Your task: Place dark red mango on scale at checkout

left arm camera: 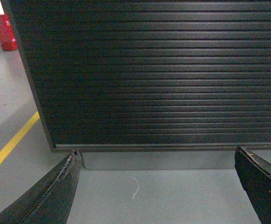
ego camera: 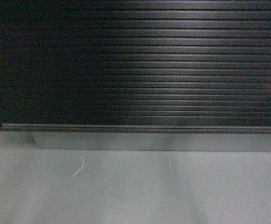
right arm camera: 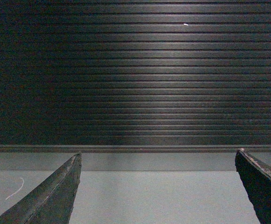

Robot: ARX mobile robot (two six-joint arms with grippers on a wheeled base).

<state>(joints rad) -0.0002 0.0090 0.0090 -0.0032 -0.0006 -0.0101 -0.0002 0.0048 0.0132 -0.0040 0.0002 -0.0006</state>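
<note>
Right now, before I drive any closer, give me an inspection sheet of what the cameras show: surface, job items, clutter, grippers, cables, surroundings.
Surface: the checkout shows only its ribbed dark front and grey base plinth; its top is out of view.
Job's things: dark red mango and scale, nothing seen in any view.
Clutter: one thin white curved strand on the grey floor in front of the plinth.
Grippers: left gripper open and empty; right gripper open and empty, both facing the counter front.
Cables: nothing seen, unless the white strand is one; too small to tell.
Surroundings: a yellow floor line and a red box lie past the counter's left end.
</note>
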